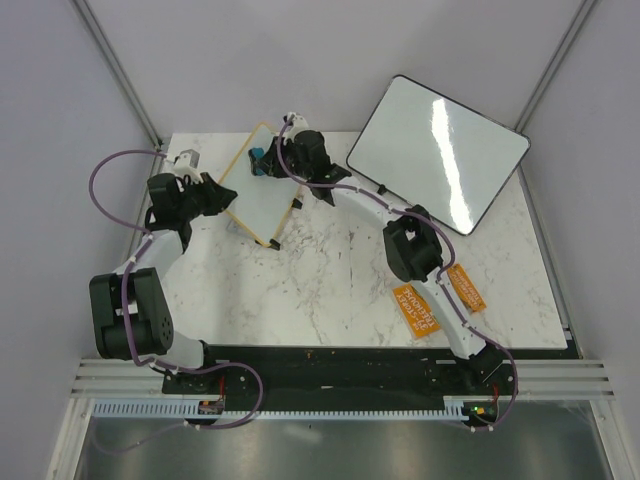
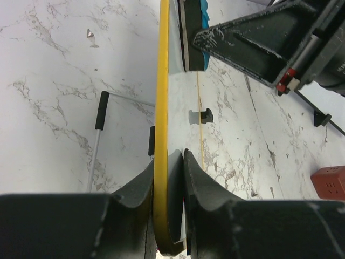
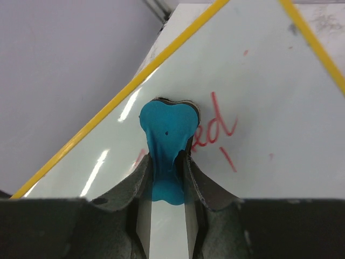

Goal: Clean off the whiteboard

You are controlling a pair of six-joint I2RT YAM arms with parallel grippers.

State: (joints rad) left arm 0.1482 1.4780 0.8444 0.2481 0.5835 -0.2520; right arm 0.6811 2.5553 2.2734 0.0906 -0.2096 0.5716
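Observation:
The small yellow-framed whiteboard (image 1: 255,190) stands tilted on the marble table at the back left. My left gripper (image 1: 222,197) is shut on its left edge; the left wrist view shows the yellow frame (image 2: 161,108) clamped between my fingers. My right gripper (image 1: 268,160) is shut on a blue eraser (image 3: 167,135) and presses it against the board face (image 3: 259,108). Red marker scribbles (image 3: 218,127) show right of the eraser, with a faint smear to its left. The eraser also shows in the left wrist view (image 2: 195,32), against the board.
A larger black-framed blank whiteboard (image 1: 437,150) lies at the back right. Two orange tags (image 1: 415,308) lie near the right arm. A black-tipped metal prop rod (image 2: 99,129) shows behind the small board. White walls close in on both sides.

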